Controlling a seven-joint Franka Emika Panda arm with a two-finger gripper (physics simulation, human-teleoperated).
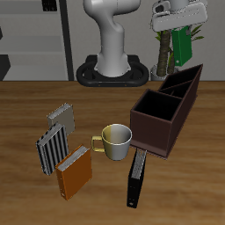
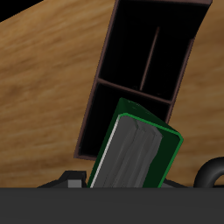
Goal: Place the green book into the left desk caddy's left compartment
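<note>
My gripper [image 1: 178,28] is closed on the green book [image 1: 181,46], which hangs down from my fingers in the upper right of the exterior frame, in the air above the far end of the desk caddy [image 1: 167,109]. In the wrist view the green book [image 2: 136,156] lies over the caddy's [image 2: 140,74] nearer wall, its grey page edges toward the camera. The narrow divided sections [image 2: 150,48] are open. On the wooden table [image 1: 189,185], the mug [image 1: 115,141] stands just beside the caddy; the black book [image 1: 137,177], the orange-brown book [image 1: 74,170] and two grey books [image 1: 53,141] lie well apart from me, in the lower half.
</note>
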